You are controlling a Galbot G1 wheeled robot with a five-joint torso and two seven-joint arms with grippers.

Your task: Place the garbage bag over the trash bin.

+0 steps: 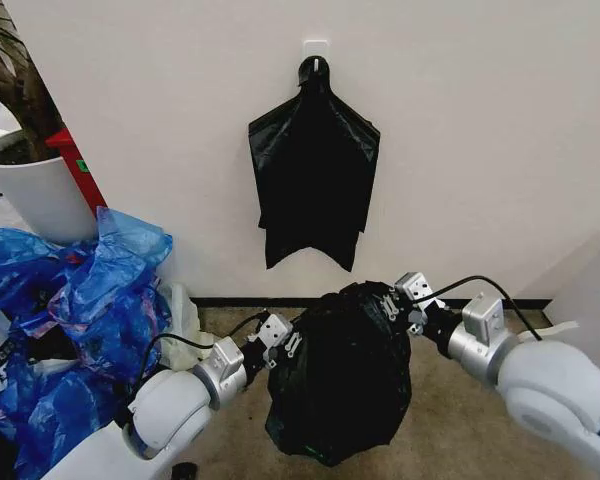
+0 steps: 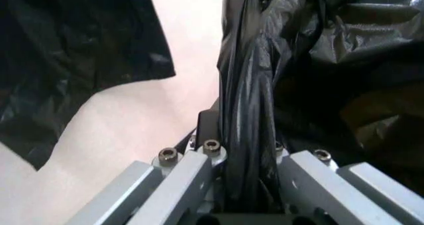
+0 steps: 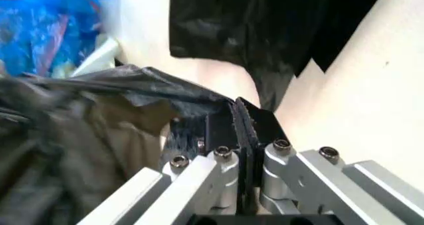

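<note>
The pale wall (image 1: 480,130) fills the background, with a flat black bundle (image 1: 314,170) hanging from a hook on it; to the left lies a heap of blue plastic bags (image 1: 75,310) and, behind them, a big white plant pot (image 1: 35,190).

In the middle, low down, the garbage bag (image 1: 342,375) hangs as a bulging, glossy black shape between both arms, above the tan floor (image 1: 450,430); it is stretched by its upper edge, one side to each gripper.

The left gripper (image 1: 285,343) sits at the bag's left edge; its wrist view shows a thick gathered fold of black film running down between the jaws, which are clamped on it. The right gripper (image 1: 400,300) is at the bag's upper right; its wrist view shows the pads pressed together with a thin edge of film pinched between them.

As for progress, the bag appears picked up and spread by two points; the trash bin cannot be made out, possibly hidden under the film, so whether the mouth is over a rim cannot be told; settling the film round it seems left to do.

No legible writing can be read anywhere; a white patch with dark marks among the blue bags is too small to make out.
</note>
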